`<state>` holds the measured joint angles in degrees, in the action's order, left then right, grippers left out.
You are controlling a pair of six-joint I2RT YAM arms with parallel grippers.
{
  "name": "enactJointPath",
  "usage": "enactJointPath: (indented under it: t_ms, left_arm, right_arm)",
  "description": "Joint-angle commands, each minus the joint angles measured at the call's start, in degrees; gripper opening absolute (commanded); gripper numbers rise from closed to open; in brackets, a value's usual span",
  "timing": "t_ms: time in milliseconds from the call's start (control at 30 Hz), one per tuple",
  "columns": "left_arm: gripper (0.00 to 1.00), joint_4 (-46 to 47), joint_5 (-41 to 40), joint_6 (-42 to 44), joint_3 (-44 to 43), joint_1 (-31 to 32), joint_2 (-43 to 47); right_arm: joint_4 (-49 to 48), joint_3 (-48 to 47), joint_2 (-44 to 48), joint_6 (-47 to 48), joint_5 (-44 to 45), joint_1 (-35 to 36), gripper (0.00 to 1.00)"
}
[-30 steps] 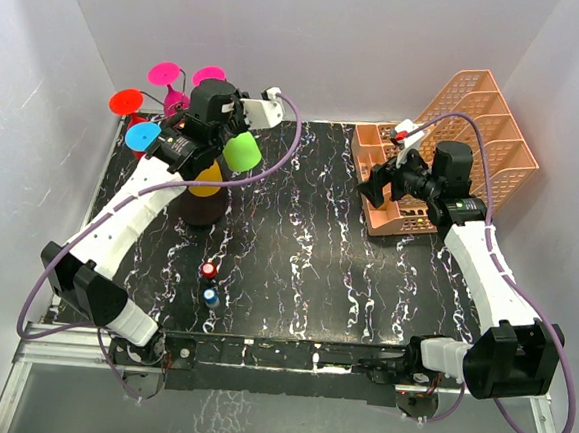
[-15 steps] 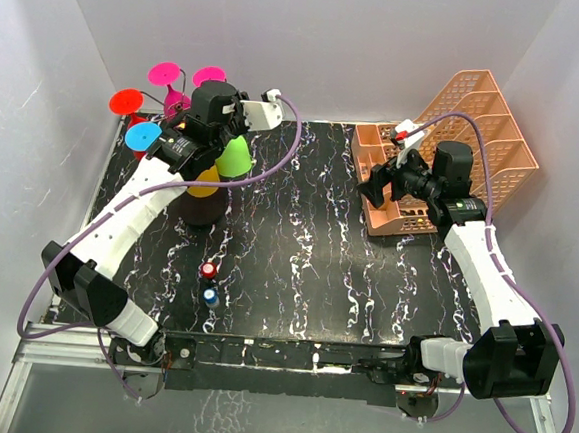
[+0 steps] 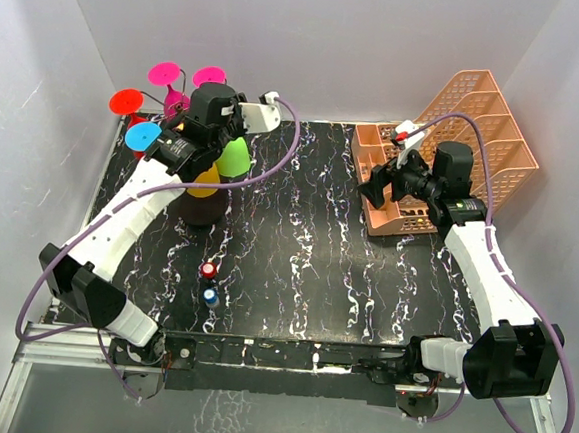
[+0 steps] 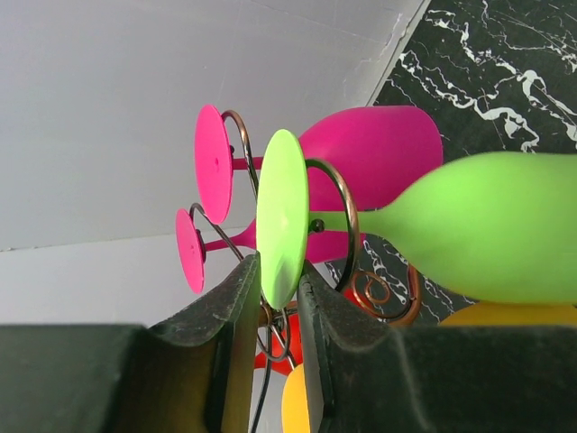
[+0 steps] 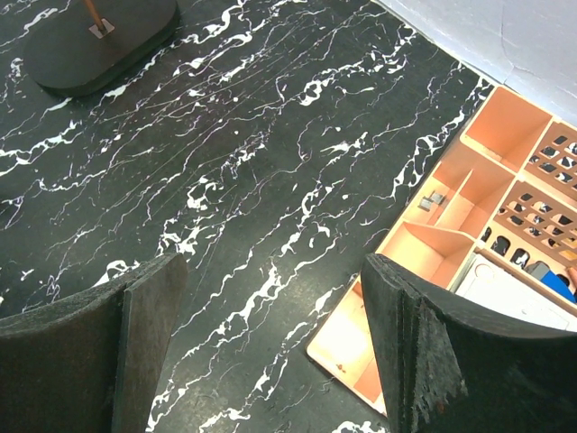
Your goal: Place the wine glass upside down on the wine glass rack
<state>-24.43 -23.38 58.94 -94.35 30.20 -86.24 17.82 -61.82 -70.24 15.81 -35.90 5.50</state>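
My left gripper point(image 3: 212, 130) point(image 4: 278, 271) is opening around the flat foot of a lime-green wine glass point(image 3: 236, 156) point(image 4: 281, 216). The glass is upside down and its stem lies inside a curled wire arm of the wine glass rack point(image 4: 347, 212). Its bowl point(image 4: 491, 234) hangs beside a magenta glass point(image 4: 370, 144). Several other coloured glasses hang on the rack: pink point(image 3: 164, 72), red point(image 3: 126, 101), blue point(image 3: 141, 137) and yellow point(image 3: 206, 182). The rack's black oval base shows in the right wrist view point(image 5: 99, 41). My right gripper point(image 3: 380, 189) point(image 5: 270, 271) is open and empty above the table.
A peach plastic basket rack point(image 3: 466, 140) point(image 5: 469, 198) stands at the back right, close to my right gripper. Two small bottles, one red-capped point(image 3: 209, 269) and one blue-capped point(image 3: 209, 295), stand at the front left. White walls close in the left, back and right.
My left gripper has begun to let go of the green glass, which has shifted a little to the left, in toward the rack's stem. The right arm has not moved.
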Motion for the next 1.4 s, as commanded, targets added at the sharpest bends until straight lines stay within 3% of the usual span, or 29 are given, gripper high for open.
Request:
enactJointPath:
  t_ms: [0, 1367]
  left_arm:
    - [0.23, -0.4, -1.1, -0.5, 1.0, 0.3, 4.1]
    - [0.31, -2.2, -6.5, -0.5, -3.0, -1.2, 7.6]
  right_arm:
    - [-2.5, 0.6, 0.2, 0.4, -0.8, -0.4, 0.85]
    - [-0.5, -2.1, -0.2, -0.7, -0.1, -0.8, 0.89]
